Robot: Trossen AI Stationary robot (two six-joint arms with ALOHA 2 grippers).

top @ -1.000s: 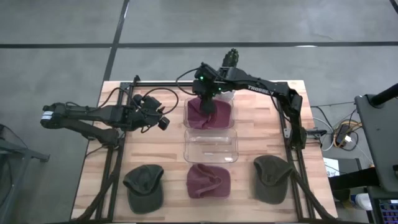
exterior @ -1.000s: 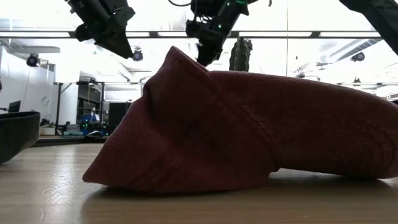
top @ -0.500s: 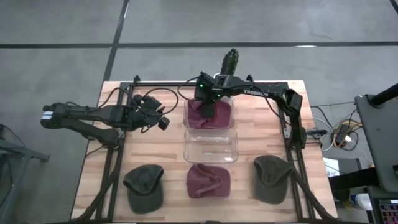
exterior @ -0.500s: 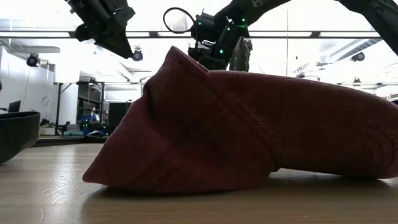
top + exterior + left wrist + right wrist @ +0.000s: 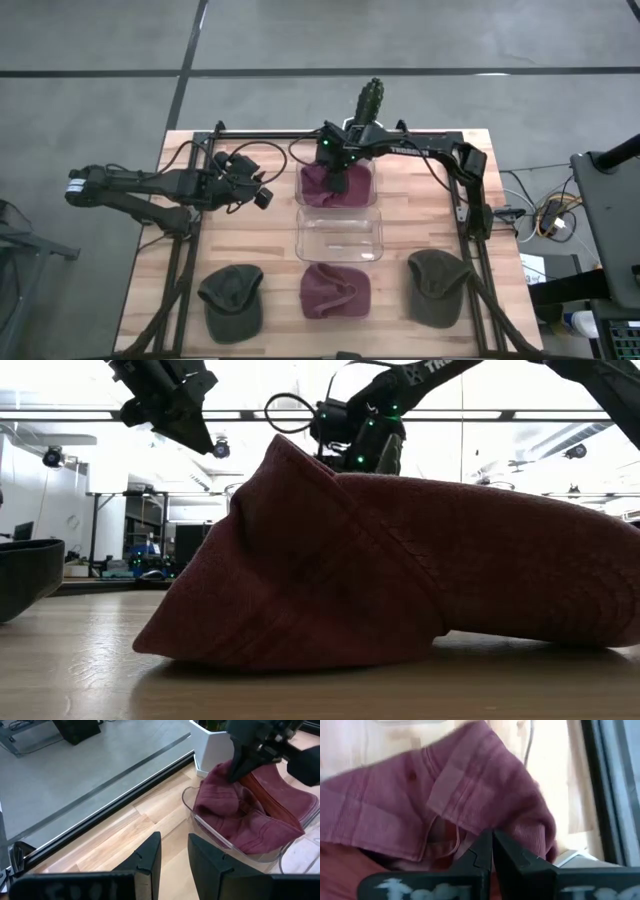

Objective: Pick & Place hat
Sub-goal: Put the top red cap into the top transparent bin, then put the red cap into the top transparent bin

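I note the right gripper has come down since a second ago and now sits low, fingers pressed together, over the maroon hat in the far bin. Drop looks finished; left gripper, slightly parted, waits well aside.

Even overhead light, glaring windows in low view, wrist view blurred.

White letters on the right arm, too small to read with certainty in the high view. Only "TR" readable on it in the low view.
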